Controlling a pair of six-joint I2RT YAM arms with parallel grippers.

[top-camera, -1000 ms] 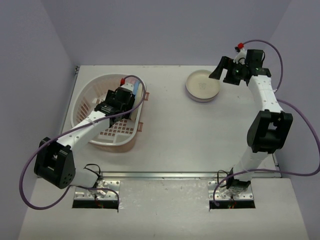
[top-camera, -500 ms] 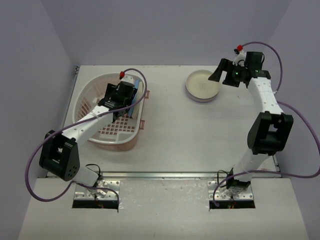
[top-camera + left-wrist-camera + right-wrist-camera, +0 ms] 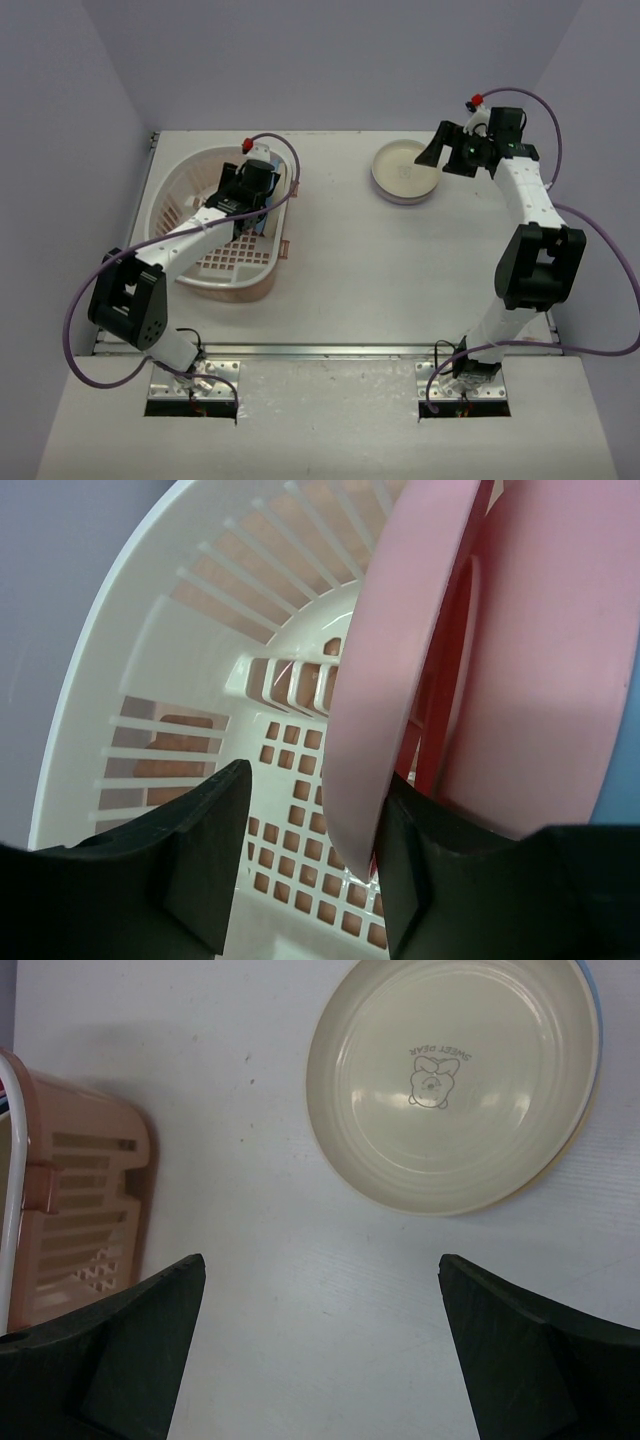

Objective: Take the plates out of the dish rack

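Note:
The dish rack [image 3: 175, 190] sits at the left of the table. My left gripper [image 3: 250, 203] is down inside it, open. In the left wrist view its jaws [image 3: 314, 815] straddle the rim of an upright pink plate [image 3: 400, 650]; the plate edge touches the right finger [image 3: 420, 880], with a gap to the left one. A second pink plate [image 3: 550, 680] and a blue plate [image 3: 622, 780] stand behind it. A cream plate [image 3: 405, 170] lies flat at the back right, on a blue-rimmed one [image 3: 596, 1000]. My right gripper [image 3: 438, 150] hovers open and empty beside it.
The rack's grid floor [image 3: 290, 810] and slatted wall [image 3: 150, 650] lie left of the pink plate. The rack's pink side handle [image 3: 80, 1210] shows at the left of the right wrist view, with bare table [image 3: 300, 1260] between it and the cream plate [image 3: 450, 1080].
My left gripper has moved toward the back of the rack and closer to the standing plates. My right gripper has shifted slightly and stays open.

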